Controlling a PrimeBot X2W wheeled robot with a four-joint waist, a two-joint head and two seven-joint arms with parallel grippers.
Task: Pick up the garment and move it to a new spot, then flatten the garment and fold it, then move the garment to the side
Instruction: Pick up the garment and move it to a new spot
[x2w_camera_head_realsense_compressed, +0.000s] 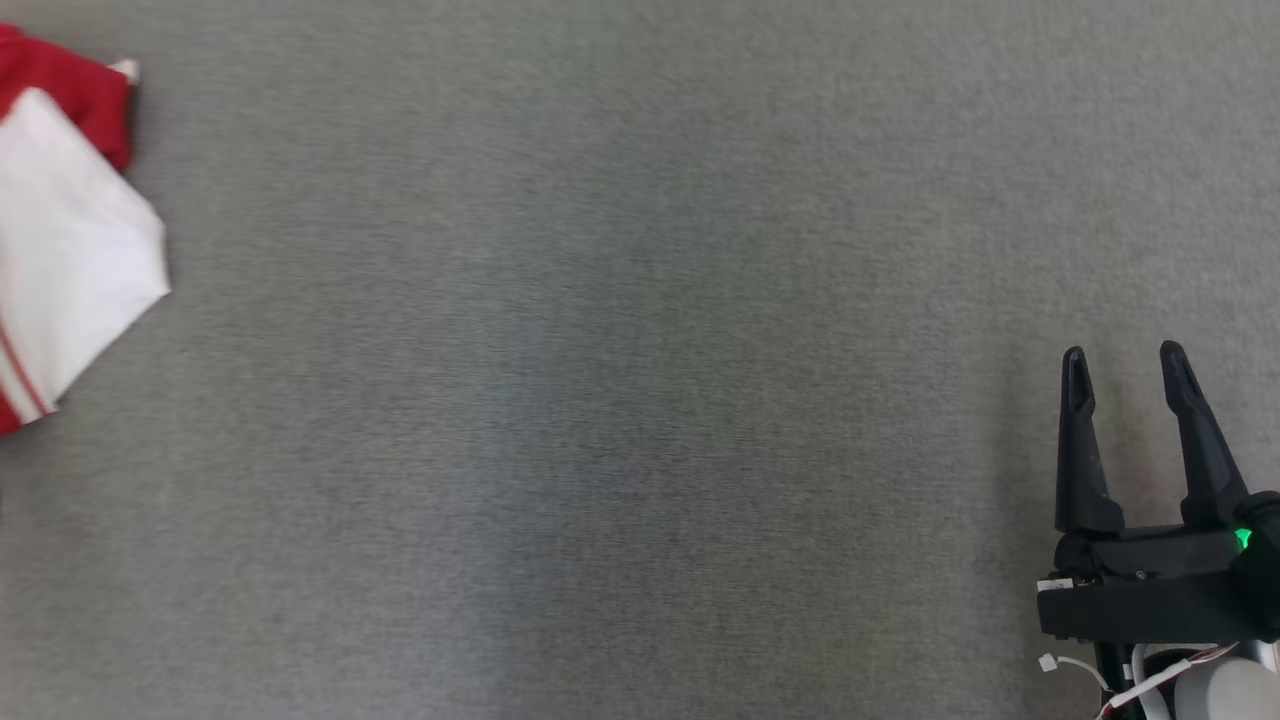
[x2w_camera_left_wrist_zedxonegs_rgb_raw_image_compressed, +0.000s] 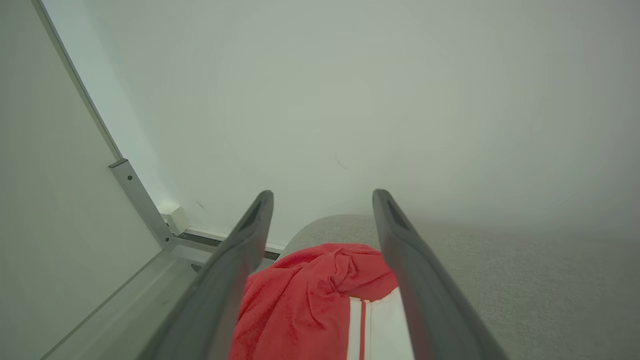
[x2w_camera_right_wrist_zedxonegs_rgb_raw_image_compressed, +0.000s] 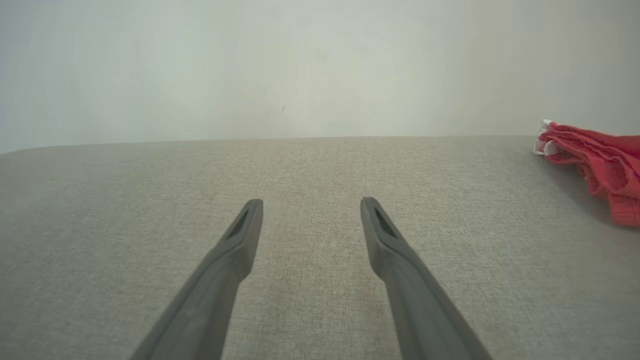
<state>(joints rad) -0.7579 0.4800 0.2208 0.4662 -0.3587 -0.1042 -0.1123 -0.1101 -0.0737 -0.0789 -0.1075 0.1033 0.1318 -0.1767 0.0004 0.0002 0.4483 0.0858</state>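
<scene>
The garment (x2w_camera_head_realsense_compressed: 70, 230), red and white with thin red stripes, lies bunched at the far left edge of the head view on the grey fabric surface (x2w_camera_head_realsense_compressed: 640, 400). In the left wrist view my left gripper (x2w_camera_left_wrist_zedxonegs_rgb_raw_image_compressed: 323, 195) hangs open just above the garment (x2w_camera_left_wrist_zedxonegs_rgb_raw_image_compressed: 310, 300), whose red folds and white striped part show between the two fingers; nothing is gripped. My right gripper (x2w_camera_head_realsense_compressed: 1123, 355) rests open and empty at the lower right, far from the cloth. In the right wrist view the open right gripper (x2w_camera_right_wrist_zedxonegs_rgb_raw_image_compressed: 312, 202) points over bare fabric, and another red cloth sits at the right edge.
A pale wall (x2w_camera_right_wrist_zedxonegs_rgb_raw_image_compressed: 320, 65) rises behind the surface's far edge. Beside the rounded corner of the surface near the garment stands a metal frame post (x2w_camera_left_wrist_zedxonegs_rgb_raw_image_compressed: 140, 200) with a white panel.
</scene>
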